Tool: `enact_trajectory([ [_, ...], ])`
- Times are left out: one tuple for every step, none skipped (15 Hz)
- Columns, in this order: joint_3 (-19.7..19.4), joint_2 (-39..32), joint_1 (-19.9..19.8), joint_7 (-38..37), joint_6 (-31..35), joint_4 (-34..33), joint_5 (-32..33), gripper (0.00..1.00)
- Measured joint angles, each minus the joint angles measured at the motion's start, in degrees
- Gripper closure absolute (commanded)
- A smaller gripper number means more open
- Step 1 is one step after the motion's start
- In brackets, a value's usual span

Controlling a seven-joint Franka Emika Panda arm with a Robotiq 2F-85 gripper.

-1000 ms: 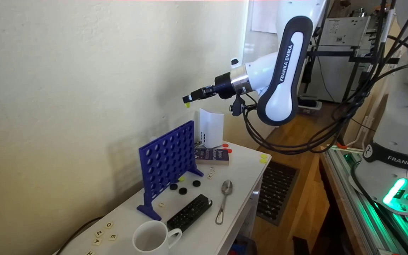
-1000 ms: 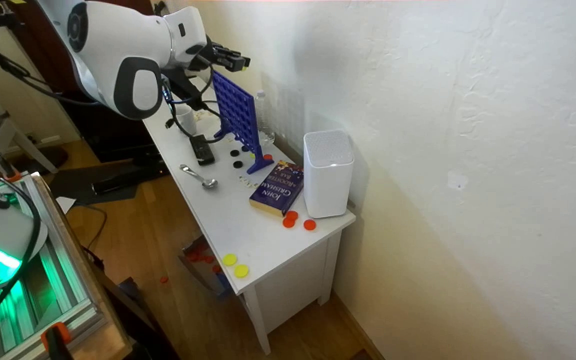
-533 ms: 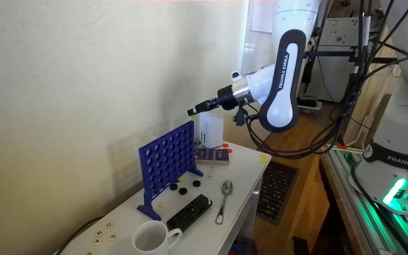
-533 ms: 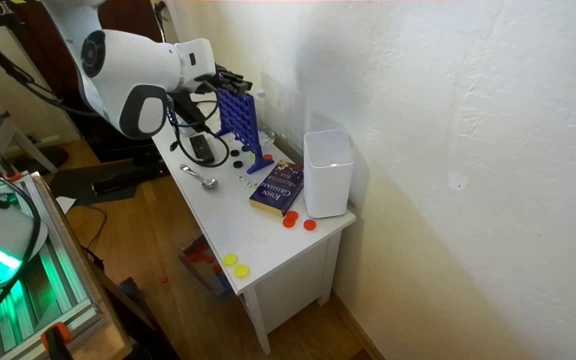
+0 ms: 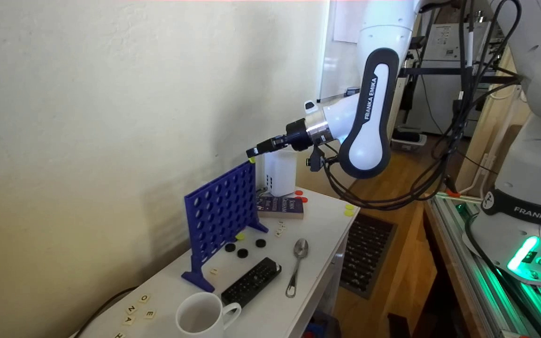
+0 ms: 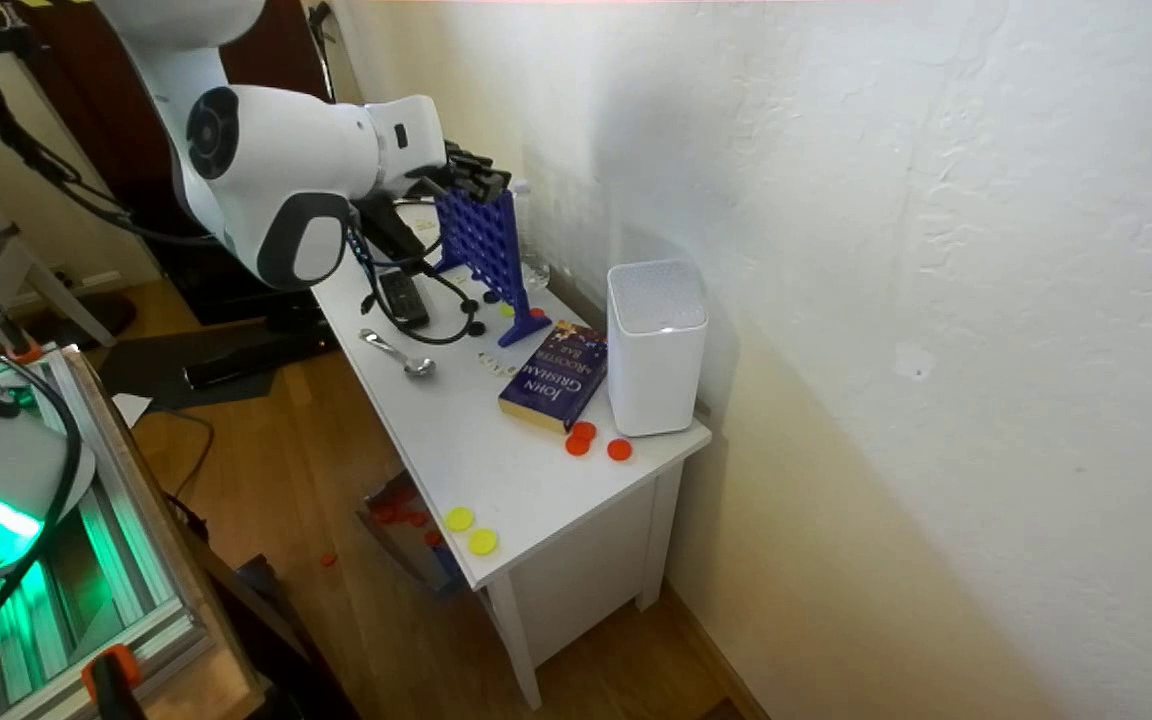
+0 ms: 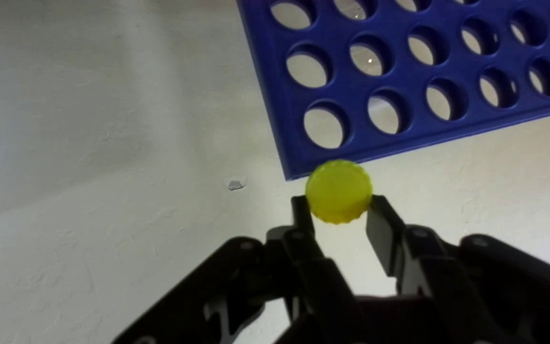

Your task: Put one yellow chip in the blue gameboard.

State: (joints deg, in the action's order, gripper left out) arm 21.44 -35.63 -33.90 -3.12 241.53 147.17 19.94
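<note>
My gripper (image 7: 339,203) is shut on a yellow chip (image 7: 339,191), gripping it by its edges at the fingertips. In an exterior view the held chip (image 5: 251,160) is at the top edge of the blue gameboard (image 5: 221,211), at the end near the white box-shaped device. In the wrist view the chip overlaps the top corner of the blue gameboard (image 7: 299,157); I cannot tell whether it is in a slot. The gripper also shows above the board in an exterior view (image 6: 501,187). Two loose yellow chips (image 6: 471,530) lie at the table corner. Another yellow chip (image 5: 240,236) lies under the board.
A white device (image 6: 658,350), a book (image 6: 556,375) and red chips (image 6: 581,440) stand or lie past the board's end. Black chips (image 5: 242,253), a remote (image 5: 251,281), a spoon (image 5: 298,258) and a white mug (image 5: 202,314) are in front. The wall is close behind.
The gripper has come down with the yellow chip from above to the board's top edge, then moved slightly toward the wall. The board's near-device end has shifted slightly.
</note>
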Motion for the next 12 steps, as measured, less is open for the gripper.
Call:
enact_trajectory([
  [-1.5,0.3,1.4,-0.8,0.2,-0.1,0.0,0.91],
  [-2.5,0.6,2.3,-1.3,0.1,-0.2,0.0,0.91],
  [-2.4,0.7,2.3,-1.3,0.1,-0.2,-0.1,0.91],
  [-2.4,0.7,2.2,-1.3,0.1,-0.2,-0.1,0.91],
  [-2.4,0.7,1.9,-1.3,0.1,-0.2,-0.1,0.91],
  [-2.4,0.7,1.6,-1.4,0.1,-0.1,0.1,0.91],
  [-2.4,0.7,1.3,-1.5,0.1,-0.1,0.2,0.91],
  [-2.4,0.7,0.8,-1.9,0.1,-0.1,0.9,0.91],
  [-2.3,0.7,0.1,-2.4,0.1,-0.1,2.0,0.91],
  [-1.9,0.7,-0.8,-3.1,0.1,-0.1,3.6,0.91],
  [-1.3,0.7,-2.0,-3.9,0.1,-0.1,5.6,0.91],
  [-0.8,0.7,-3.1,-4.6,0.1,-0.1,7.5,0.91],
])
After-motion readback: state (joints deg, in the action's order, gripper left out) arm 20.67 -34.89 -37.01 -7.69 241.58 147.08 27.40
